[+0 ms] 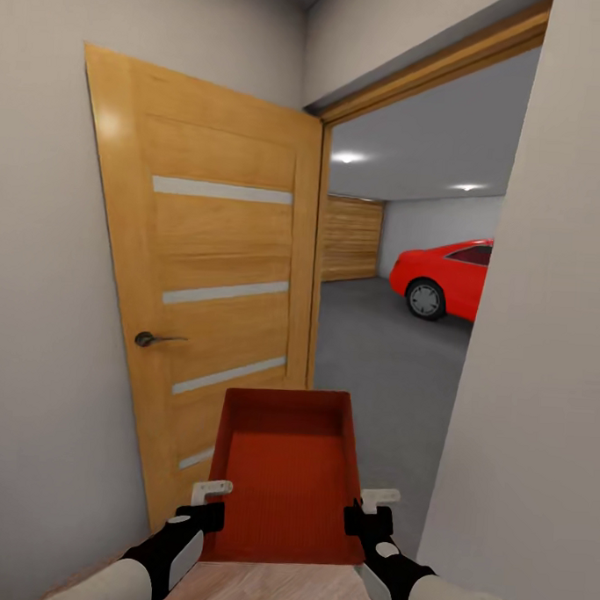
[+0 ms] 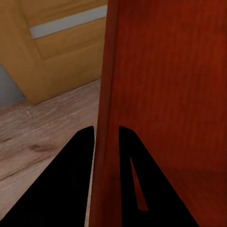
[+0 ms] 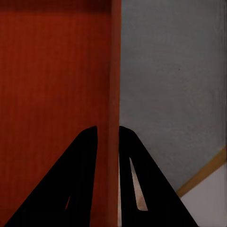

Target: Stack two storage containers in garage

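I hold one red-orange storage container [image 1: 287,471] level in front of me, just before the open doorway to the garage. My left gripper [image 1: 209,498] is shut on its left wall [image 2: 108,118], one finger on each side. My right gripper [image 1: 368,506] is shut on its right wall [image 3: 115,94] the same way. The bin is lidless with nothing inside. Beyond the doorway lies the garage's grey concrete floor [image 1: 377,348]. Light wood planks [image 2: 42,132] show under the bin.
An orange wooden door [image 1: 208,286] with a dark handle [image 1: 148,339] stands swung open on the left. A white wall [image 1: 544,348] closes the right side of the doorway. Inside the garage stand a red car [image 1: 446,277] and a wide wood-plank door [image 1: 352,238].
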`<state>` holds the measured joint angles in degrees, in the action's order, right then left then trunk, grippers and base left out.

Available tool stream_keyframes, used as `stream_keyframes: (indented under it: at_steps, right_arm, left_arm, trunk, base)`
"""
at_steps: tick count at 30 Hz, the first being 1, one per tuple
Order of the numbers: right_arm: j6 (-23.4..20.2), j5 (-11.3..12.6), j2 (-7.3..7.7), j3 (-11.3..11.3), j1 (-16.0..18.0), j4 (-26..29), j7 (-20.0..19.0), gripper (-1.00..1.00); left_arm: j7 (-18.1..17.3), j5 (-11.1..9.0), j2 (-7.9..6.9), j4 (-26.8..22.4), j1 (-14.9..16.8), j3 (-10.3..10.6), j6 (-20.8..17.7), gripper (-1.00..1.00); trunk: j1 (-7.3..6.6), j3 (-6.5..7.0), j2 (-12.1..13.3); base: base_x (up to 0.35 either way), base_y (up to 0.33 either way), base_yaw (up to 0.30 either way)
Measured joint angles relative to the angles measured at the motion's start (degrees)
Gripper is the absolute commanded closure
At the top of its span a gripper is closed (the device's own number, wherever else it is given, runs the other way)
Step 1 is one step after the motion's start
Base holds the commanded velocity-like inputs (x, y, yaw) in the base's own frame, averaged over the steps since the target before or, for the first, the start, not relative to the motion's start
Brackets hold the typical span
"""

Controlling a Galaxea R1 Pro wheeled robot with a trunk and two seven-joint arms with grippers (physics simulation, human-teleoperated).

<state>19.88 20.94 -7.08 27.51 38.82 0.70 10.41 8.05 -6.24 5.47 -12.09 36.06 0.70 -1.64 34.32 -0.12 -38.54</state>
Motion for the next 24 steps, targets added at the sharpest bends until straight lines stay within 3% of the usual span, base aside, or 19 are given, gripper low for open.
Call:
stream_keyframes:
  at_steps: [10, 24]
  right_arm:
    - [0.01, 0.06, -0.01, 0.04, 0.00, -0.02, 0.00, 1.00]
    - [0.02, 0.10, -0.02, 0.07, 0.00, -0.03, 0.02, 1.00]
  left_arm:
    - [-0.03, 0.19, 0.01, 0.02, 0.00, -0.13, 0.00, 1.00]
    - [-0.07, 0.21, -0.01, 0.02, 0.00, -0.14, 0.00, 1.00]
  trunk:
    - [0.00, 0.00, 0.00]
    - [0.00, 0.00, 0.00]
  base:
    - [0.223, 0.213, -0.283]
    - [0.179, 0.119, -0.283]
